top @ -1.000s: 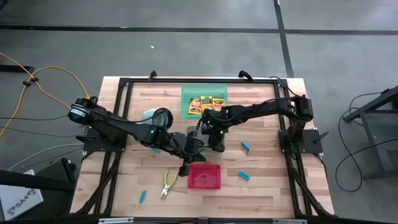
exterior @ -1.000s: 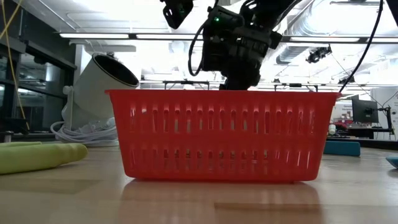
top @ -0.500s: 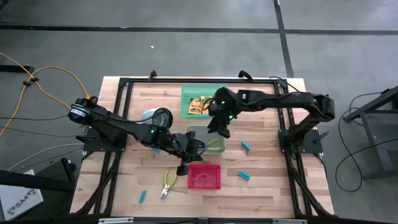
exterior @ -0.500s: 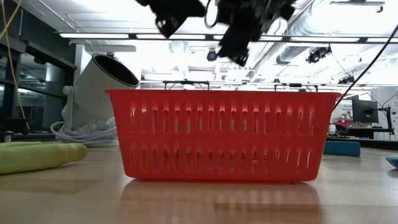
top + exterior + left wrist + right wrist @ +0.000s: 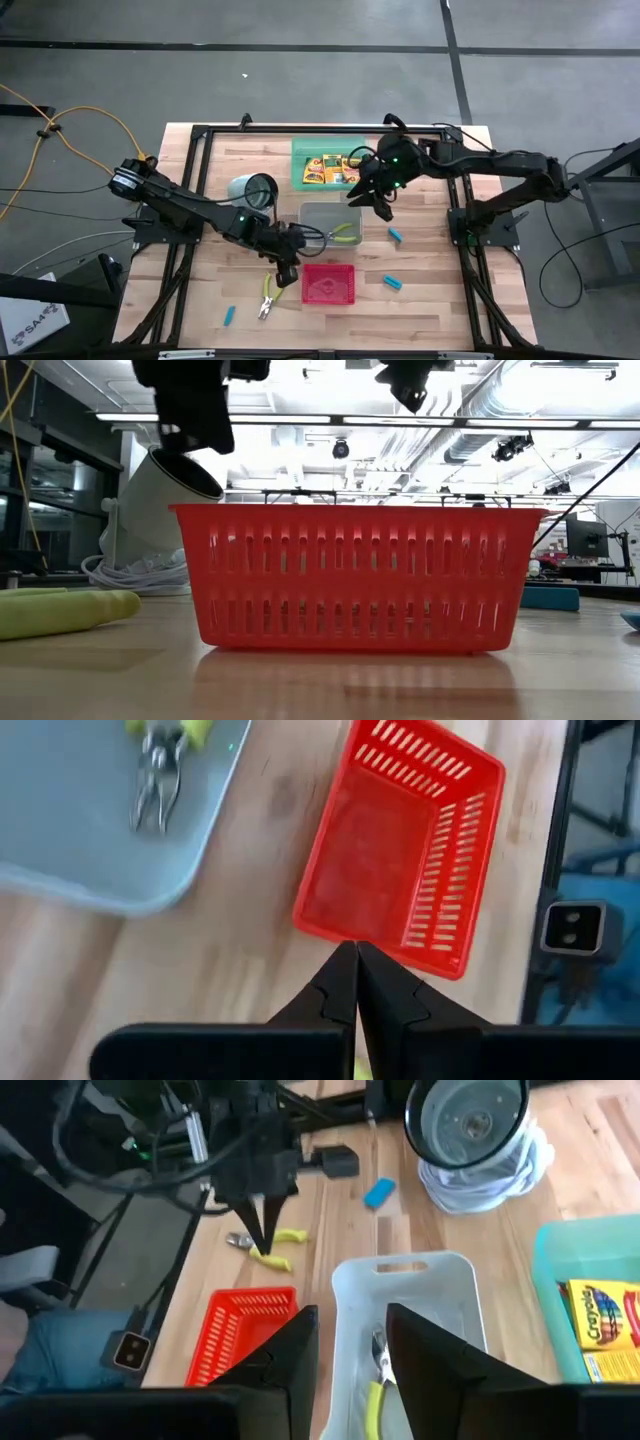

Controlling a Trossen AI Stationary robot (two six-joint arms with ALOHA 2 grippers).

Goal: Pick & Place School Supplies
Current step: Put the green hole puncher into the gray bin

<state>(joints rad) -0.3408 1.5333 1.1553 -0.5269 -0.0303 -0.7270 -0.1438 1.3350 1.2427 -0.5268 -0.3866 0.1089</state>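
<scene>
My left gripper (image 5: 284, 275) hangs shut and empty above the table, between the red tray (image 5: 329, 284) and a pair of yellow-green-handled pliers (image 5: 268, 296) lying flat on the wood. My right gripper (image 5: 383, 208) is open, holds nothing and hangs high, beside the green tray (image 5: 300, 150) that holds crayon boxes (image 5: 330, 168). A second pair of pliers (image 5: 378, 1380) lies in the grey tray (image 5: 318, 215). Light-blue pieces (image 5: 397, 236) (image 5: 393, 282) (image 5: 229, 316) lie on the table. In the left wrist view the shut fingertips (image 5: 355, 948) point at the red tray's edge (image 5: 330, 920).
A white cylindrical camera-like object (image 5: 252, 187) sits on coiled cable left of the grey tray. A black frame (image 5: 200, 135) borders the wooden table. In the low view the red tray (image 5: 355, 575) fills the middle, with a plier handle (image 5: 60, 610) at the left.
My right gripper has risen from low over the grey tray and drawn back toward the table's right and far side; the pliers stay in the grey tray. My left gripper has tipped downward, rolled, and sunk a little toward the pliers on the table.
</scene>
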